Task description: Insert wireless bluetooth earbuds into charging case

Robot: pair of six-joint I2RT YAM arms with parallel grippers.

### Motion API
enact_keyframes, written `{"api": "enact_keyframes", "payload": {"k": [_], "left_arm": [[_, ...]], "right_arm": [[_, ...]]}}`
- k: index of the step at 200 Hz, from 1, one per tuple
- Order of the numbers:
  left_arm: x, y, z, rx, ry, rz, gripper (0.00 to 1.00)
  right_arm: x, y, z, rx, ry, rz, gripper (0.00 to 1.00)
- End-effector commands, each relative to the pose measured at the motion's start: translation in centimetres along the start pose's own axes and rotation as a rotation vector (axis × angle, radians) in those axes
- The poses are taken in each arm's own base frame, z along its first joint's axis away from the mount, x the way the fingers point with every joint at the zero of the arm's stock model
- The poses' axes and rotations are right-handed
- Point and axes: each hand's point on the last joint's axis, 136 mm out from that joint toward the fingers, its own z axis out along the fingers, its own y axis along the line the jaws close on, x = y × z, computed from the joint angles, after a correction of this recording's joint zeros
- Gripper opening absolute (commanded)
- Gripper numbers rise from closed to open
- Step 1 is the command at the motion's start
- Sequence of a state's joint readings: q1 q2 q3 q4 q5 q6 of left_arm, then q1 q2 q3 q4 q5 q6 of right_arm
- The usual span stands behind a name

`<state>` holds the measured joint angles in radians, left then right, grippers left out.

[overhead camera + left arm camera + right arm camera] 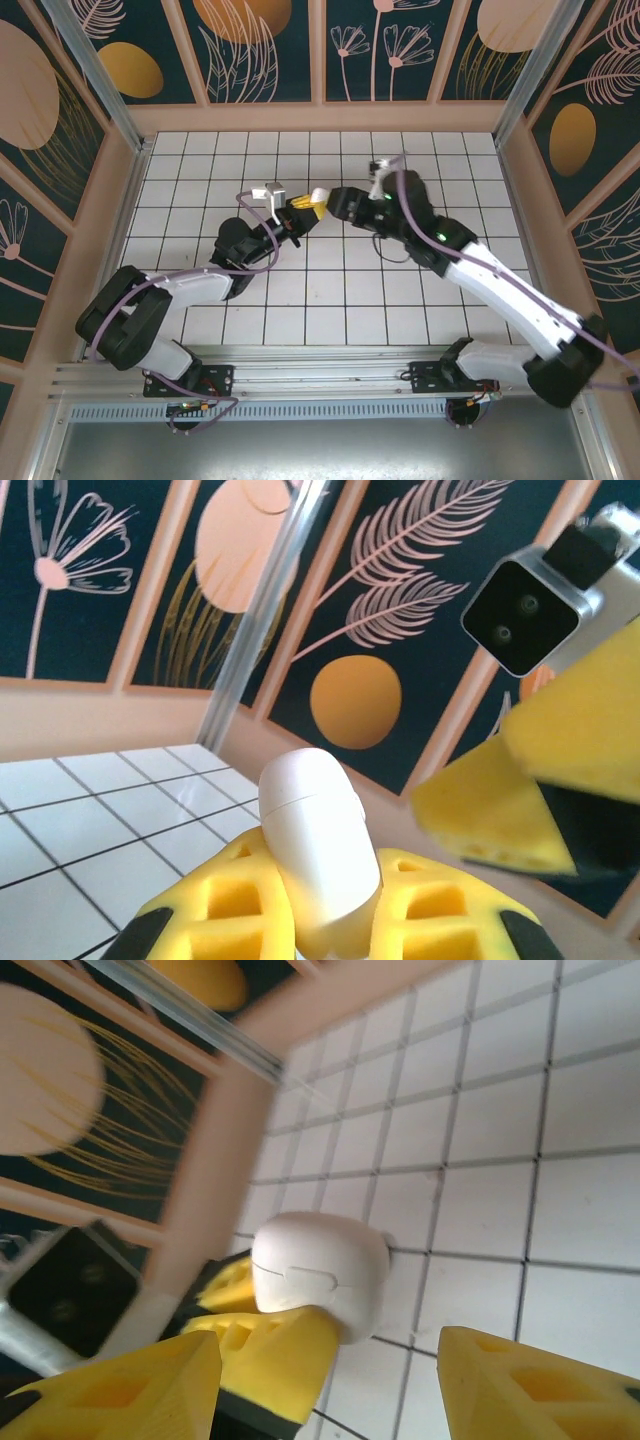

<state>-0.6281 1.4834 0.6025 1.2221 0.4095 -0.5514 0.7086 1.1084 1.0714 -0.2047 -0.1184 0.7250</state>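
A white charging case point(318, 855), lid shut, stands upright between the yellow pads of my left gripper point(325, 920), which is shut on its lower half. From the right wrist the same case point(320, 1265) shows its lid seam, held above the tiled floor by the left gripper's fingers point(265, 1345). My right gripper point(330, 1360) is open, its two yellow fingertips standing either side of the case and just short of it, touching nothing. Seen from above, the left gripper point(303, 205) and right gripper point(327, 196) meet tip to tip over the middle of the floor. The earbuds are hidden from sight.
The white tiled floor point(330, 290) is fenced by peach-framed patterned walls point(250, 50) on three sides. The right wrist's camera housing point(530, 615) hangs close above and to the right of the case. Both arms cross the middle tiles.
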Motion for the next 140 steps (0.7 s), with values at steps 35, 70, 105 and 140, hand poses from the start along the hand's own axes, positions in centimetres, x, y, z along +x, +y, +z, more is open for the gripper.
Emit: {"api": "enact_keyframes", "payload": {"k": [35, 70, 105, 140], "left_arm": [[-4.8, -6.1, -0.7, 0.252, -0.047, -0.06, 0.04], [-5.9, -8.4, -0.7, 0.373, -0.032, -0.124, 0.03], [-6.9, -9.7, -1.2, 0.424, -0.041, -0.141, 0.02], [-7.1, -10.1, -1.4, 0.423, -0.03, -0.121, 0.02]], "right_arm": [[-3.3, 4.9, -4.7, -0.389, -0.153, -0.162, 0.62], [-1.9, 6.9, -4.3, -0.518, -0.072, -0.213, 0.57], [-0.8, 7.4, -3.2, -0.545, -0.015, -0.223, 0.57], [0.3, 8.4, -2.5, -0.586, 0.044, -0.235, 0.47]]}}
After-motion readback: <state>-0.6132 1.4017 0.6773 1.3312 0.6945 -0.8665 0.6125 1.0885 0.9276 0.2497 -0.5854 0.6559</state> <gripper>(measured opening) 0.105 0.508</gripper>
